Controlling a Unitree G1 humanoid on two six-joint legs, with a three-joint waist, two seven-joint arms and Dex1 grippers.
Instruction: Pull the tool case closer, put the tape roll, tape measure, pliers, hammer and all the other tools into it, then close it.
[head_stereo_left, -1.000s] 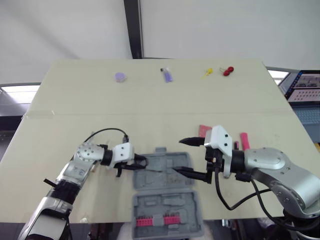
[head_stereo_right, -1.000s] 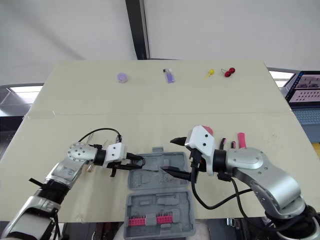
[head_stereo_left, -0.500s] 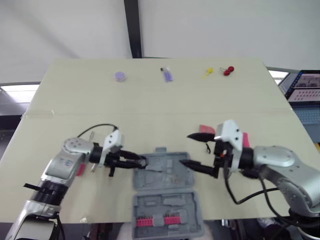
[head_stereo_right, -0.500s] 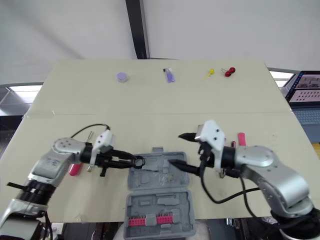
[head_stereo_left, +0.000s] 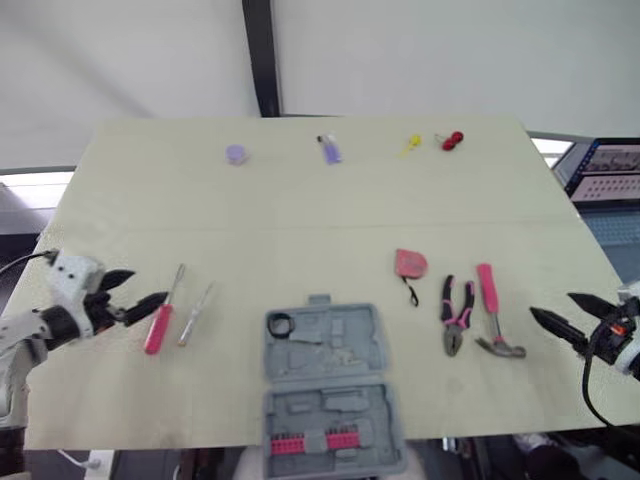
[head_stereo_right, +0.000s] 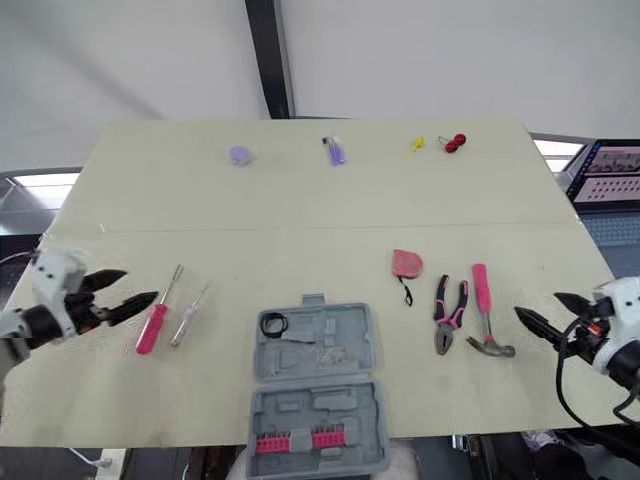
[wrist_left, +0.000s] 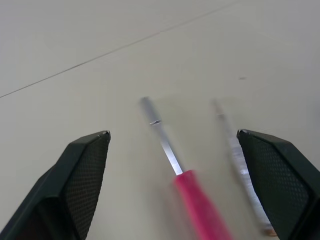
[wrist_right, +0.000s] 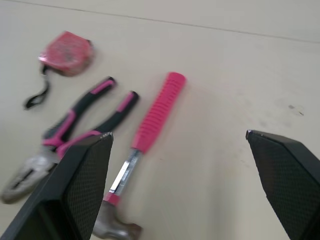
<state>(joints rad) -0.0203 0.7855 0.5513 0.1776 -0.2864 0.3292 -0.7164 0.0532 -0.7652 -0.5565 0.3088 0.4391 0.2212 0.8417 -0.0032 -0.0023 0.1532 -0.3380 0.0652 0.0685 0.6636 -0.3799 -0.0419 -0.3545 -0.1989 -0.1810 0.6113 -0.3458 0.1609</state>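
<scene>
Left wrist view: left gripper (wrist_left: 172, 134), jaws apart, faces a pink-handled screwdriver (wrist_left: 200, 210) just beside a slim silver screwdriver (wrist_left: 235, 150); closing could catch both. Right gripper (wrist_right: 178, 134) also gapes, empty.

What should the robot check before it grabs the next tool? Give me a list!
1. Tool case open: ok, the lid lies flat.
2. Case close to the robot: ok, it sits at the table's near edge.
3. Tape roll inside the case: ok.
4. Left end effector open and empty: ok; the pink screwdriver lies just in front of it.
5. Right end effector open and empty: ok; the hammer and pliers lie in front of it.
6. All tools packed: not ok; the tape measure and thin screwdriver are out on the table too.
</scene>
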